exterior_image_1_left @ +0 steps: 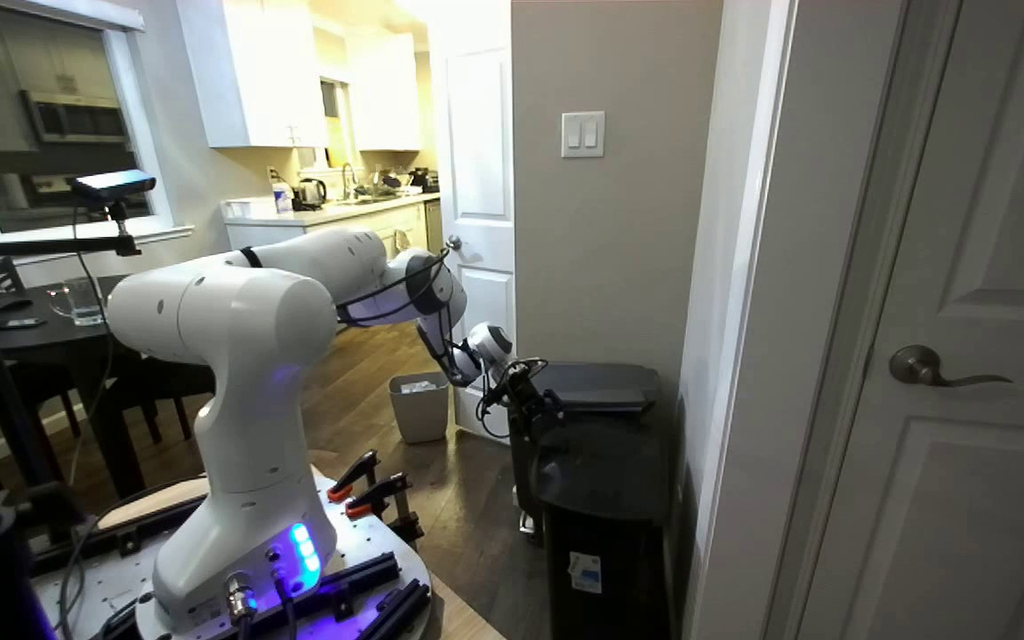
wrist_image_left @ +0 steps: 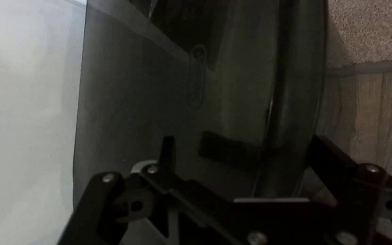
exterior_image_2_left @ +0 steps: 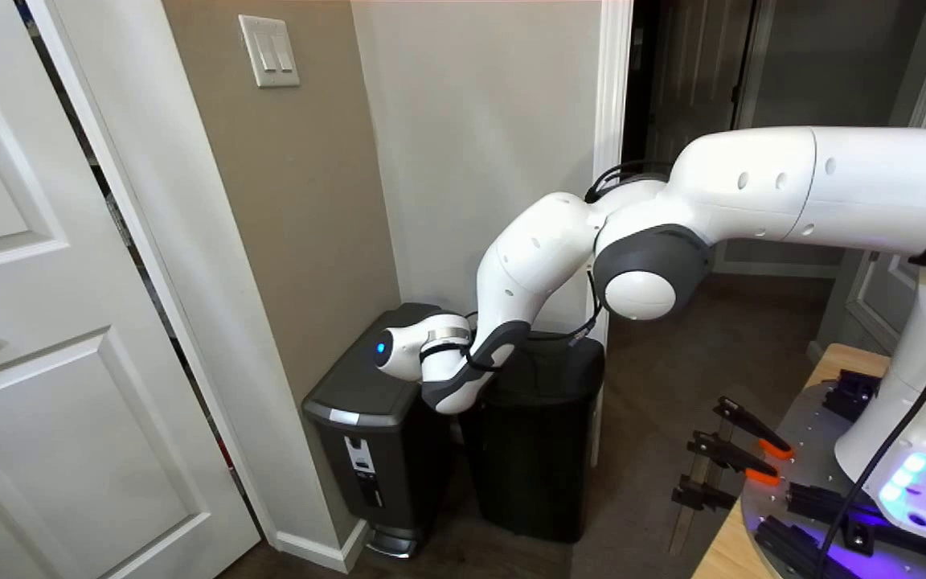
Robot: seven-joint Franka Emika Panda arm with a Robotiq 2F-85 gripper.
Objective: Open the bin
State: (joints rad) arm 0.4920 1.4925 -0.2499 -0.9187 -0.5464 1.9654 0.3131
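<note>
The bin (exterior_image_1_left: 610, 551) is tall, black and rectangular, with its flat dark lid (exterior_image_1_left: 605, 467) shut. It stands upright by the wall and also shows in an exterior view (exterior_image_2_left: 531, 466). In the wrist view, the lid (wrist_image_left: 141, 102) fills the middle, with a raised edge strip on its right. My gripper (wrist_image_left: 242, 141) is open, with nothing held. One finger is over the lid's top and the other is at the lid's outer edge, above the floor. I cannot tell whether the fingers touch it. The gripper is dark in an exterior view (exterior_image_1_left: 540, 404); the arm hides it from the opposite side.
A dark-grey pedal bin (exterior_image_2_left: 366, 450) with a shut lid stands close beside the bin. The wall (wrist_image_left: 29, 119) runs right along the lid's far side. A small light-grey wastebasket (exterior_image_1_left: 419, 413) is on the floor. Clamps (exterior_image_2_left: 732, 450) stick out from the robot's table.
</note>
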